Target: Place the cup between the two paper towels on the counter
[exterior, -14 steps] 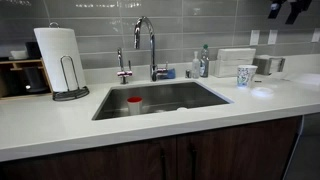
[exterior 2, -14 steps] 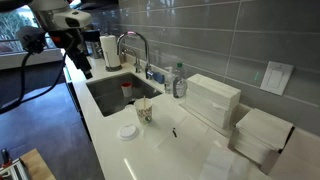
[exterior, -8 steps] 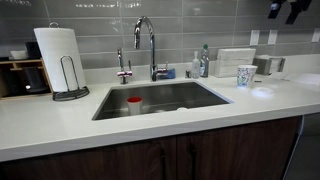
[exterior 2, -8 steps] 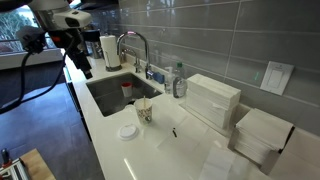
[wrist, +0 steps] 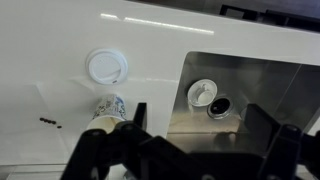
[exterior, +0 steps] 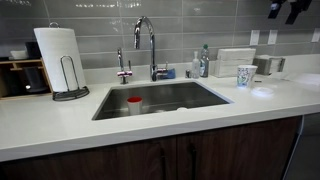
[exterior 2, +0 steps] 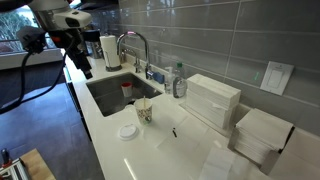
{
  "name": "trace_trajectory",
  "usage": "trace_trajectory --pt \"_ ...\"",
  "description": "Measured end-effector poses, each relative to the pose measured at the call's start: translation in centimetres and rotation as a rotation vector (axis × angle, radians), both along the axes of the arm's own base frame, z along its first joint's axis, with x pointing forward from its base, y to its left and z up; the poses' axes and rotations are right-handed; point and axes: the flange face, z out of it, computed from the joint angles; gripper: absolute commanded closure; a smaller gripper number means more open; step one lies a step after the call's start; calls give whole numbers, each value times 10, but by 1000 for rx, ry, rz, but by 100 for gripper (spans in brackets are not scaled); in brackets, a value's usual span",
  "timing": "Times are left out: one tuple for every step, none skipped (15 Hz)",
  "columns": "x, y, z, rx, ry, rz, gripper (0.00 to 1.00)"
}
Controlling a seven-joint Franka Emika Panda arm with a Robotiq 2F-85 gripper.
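Wrist view: tool (wrist: pixel 200 140) wide open and empty, high over the counter (wrist: pixel 50 40) beside the sink (wrist: pixel 270 85), cup (wrist: pixel 108 108) below

The sink (exterior: pixel 205 93) is set into the counter (exterior: pixel 60 125), with the faucet (exterior: pixel 150 40) behind it at twelve o'clock and a red-rimmed cup (exterior: pixel 134 104) standing in the basin. From the sink, the towel roll (exterior: pixel 57 55) stands at ten o'clock and the cup (exterior: pixel 246 75) at three (upright, on the counter). A loose lid (exterior 2: pixel 127 131) lies just beside the cup, nearer the front edge. A towel stack (exterior 2: pixel 213 100) sits behind the cup by the wall, and a second stack (exterior 2: pixel 262 135) sits farther from the sink.
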Motion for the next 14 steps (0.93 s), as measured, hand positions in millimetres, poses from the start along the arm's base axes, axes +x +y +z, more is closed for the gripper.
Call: trace_trajectory --pt "0 0 0 -1 0 0 0" --pt "0 0 1 -5 -2 12 0" --pt "2 -1 3 -25 -13 14 0" --pt "5 -4 6 -50 -18 17 0" --pt "8 -6 8 -78 -17 26 0" --pt "12 -10 11 -108 -13 39 0" --pt "18 -14 12 -139 -3 57 0" --pt "23 -18 12 -157 12 88 0" --pt "30 -23 11 -173 32 127 0" --pt "37 -29 10 -189 53 166 0" --pt "44 -35 8 -201 76 209 0" --pt "50 -41 5 -214 98 251 0" --pt "57 -45 3 -219 117 291 0" --pt "62 -50 0 -225 131 327 0"
